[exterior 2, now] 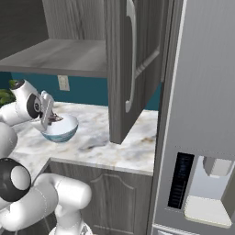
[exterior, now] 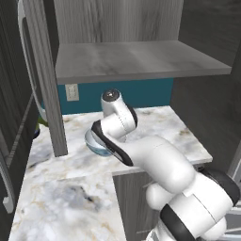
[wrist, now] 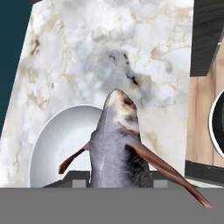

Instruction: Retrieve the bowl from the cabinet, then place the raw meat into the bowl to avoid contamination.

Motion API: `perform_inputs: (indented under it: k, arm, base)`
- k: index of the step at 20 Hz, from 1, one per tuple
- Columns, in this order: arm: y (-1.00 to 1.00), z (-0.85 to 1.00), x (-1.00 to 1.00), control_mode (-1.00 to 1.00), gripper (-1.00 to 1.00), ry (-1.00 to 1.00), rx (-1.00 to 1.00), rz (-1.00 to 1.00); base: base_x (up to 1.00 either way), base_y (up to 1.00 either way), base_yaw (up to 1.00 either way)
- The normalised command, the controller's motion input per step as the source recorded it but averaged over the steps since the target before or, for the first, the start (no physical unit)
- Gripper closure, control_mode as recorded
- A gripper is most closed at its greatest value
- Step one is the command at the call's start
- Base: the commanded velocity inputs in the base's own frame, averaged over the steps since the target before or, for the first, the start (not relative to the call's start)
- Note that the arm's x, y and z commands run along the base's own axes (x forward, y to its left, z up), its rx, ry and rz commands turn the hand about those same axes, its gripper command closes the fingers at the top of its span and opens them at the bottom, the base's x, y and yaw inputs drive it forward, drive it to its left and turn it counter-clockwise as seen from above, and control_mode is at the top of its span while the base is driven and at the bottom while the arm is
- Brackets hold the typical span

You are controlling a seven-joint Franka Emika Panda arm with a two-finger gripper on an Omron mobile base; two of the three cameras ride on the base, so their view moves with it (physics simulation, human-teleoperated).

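**Fish held over the bowl, release still to come**

While the end effector (exterior 2: 51, 117) hangs just above the bowl, its two fingers are clamped on the raw meat (wrist: 117, 144), a small grey-brown fish with reddish fins. In the hand view the fish stands between the dark fingertips, head pointing away from the camera, and it covers the right part of the bowl's white inside. From the right base view, a dark scrap of the fish shows at the fingers, right over the bowl's rim.

The bowl (exterior 2: 60, 128) sits upright on the marble surface (exterior 2: 124, 149), left of the hanging door and near the teal back wall. It is white inside and pale blue outside. In the left base view only a sliver of it peeks out from behind the arm's wrist.

Above the surface is the cabinet (exterior: 141, 59), grey wood grain, with its door (exterior 2: 133, 64) swung open toward the right and its grey shelf bare. A white wall socket (exterior 2: 63, 82) sits on the teal wall under it. Far right stands a grey fridge (exterior 2: 202, 137) with a dispenser.

Judging by this layout, the first half of the task looks done: the bowl is out of the cabinet and set down. The fish is lifted and lined up over it but not yet inside. What seems left is to lower a little and let go.
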Motion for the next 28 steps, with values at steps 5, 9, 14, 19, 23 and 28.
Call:
perform_inputs:
  k: [5, 9, 14, 19, 23, 28]
  arm:
    - [-0.06, -0.46, 0.15, -1.0, 1.0, 0.05, 0.0, 0.0]
    - [-0.07, -0.29, 0.15, -1.0, 1.0, 0.0, 0.02, 0.0]
    - [-0.06, -0.22, 0.09, -1.0, 1.0, 0.0, 0.04, 0.0]
    - [-0.01, -0.15, 0.04, -1.0, -1.0, 0.0, 0.02, -0.01]
    - [0.0, 0.0, 0.0, -1.0, -1.0, 0.0, 0.0, 0.0]
    - [0.01, 0.12, 0.0, -1.0, -1.0, 0.0, -0.01, 0.0]
  base:
    - [0.0, 0.0, 0.0]
    - [0.0, 0.0, 0.0]
    - [0.0, 0.0, 0.0]
    - [0.0, 0.0, 0.0]
    - [0.0, 0.0, 0.0]
    - [0.0, 0.0, 0.0]
